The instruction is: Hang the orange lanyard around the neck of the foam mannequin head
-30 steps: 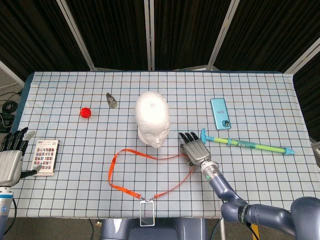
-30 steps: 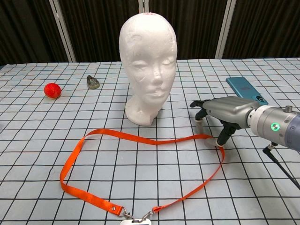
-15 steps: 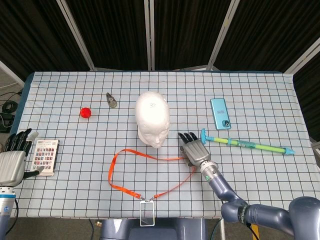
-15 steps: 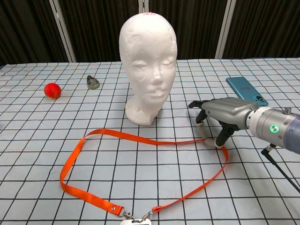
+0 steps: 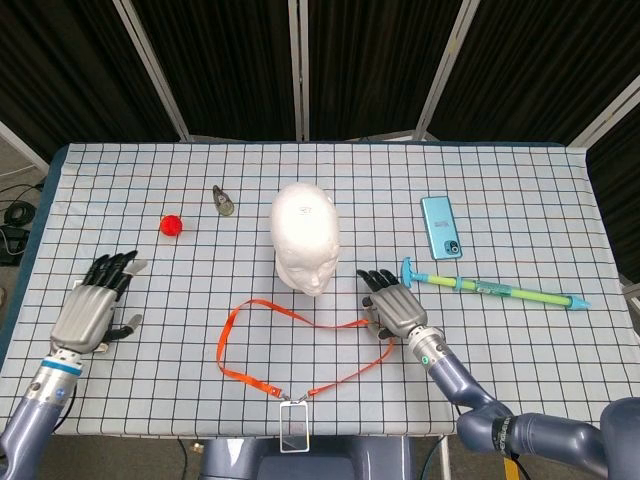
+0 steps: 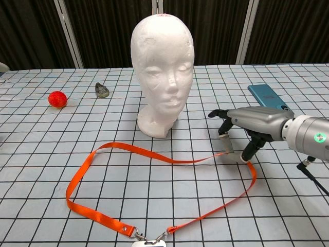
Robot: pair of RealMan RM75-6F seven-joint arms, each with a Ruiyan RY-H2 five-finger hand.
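Open cloth left of mannequin head (image 5: 305, 238); phone (image 5: 441, 227) and long pen (image 5: 495, 290) crowding its right.

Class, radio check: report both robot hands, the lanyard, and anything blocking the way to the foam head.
Left robot hand open, holding nothing. Right robot hand fingertips down at the lanyard bend; grip unclear. Lanyard flat on table, foam head bare. Nothing between them.

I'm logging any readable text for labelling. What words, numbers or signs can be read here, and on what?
No text reads clearly.
Mannequin head: small red mark on its crown, too blurred to read.
Badge on the lanyard: dark face, nothing legible.
Pen: print on the barrel, too small to read.
Phone: no text visible.
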